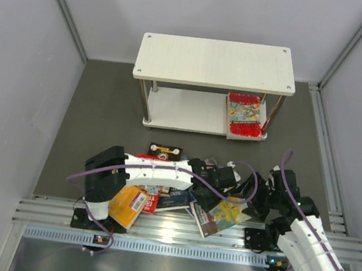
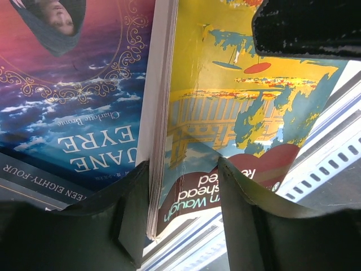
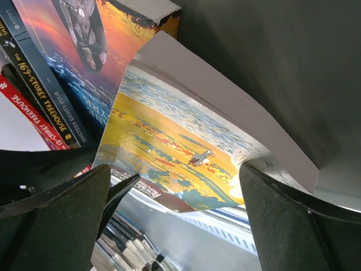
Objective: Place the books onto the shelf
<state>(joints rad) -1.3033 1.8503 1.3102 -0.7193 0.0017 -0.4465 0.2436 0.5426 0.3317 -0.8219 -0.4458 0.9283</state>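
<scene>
Nearest me, well in front of the shelf (image 1: pixel 215 62), my right gripper (image 3: pixel 176 175) stands spread wide, empty, at the raised corner of the yellow book (image 1: pixel 230 211). My left gripper (image 2: pixel 183 166) straddles that book's page edge, half parted; I cannot tell whether it grips. The other books (image 1: pixel 153 198) lie heaped alongside. Farther off, a red book (image 1: pixel 244 115) lies flat on the shelf's lower tier, at its right end.

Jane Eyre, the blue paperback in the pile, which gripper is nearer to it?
Left. The left gripper has one finger right beside Jane Eyre, between it and the yellow book. The right gripper straddles the yellow book, with Jane Eyre beyond it.
</scene>
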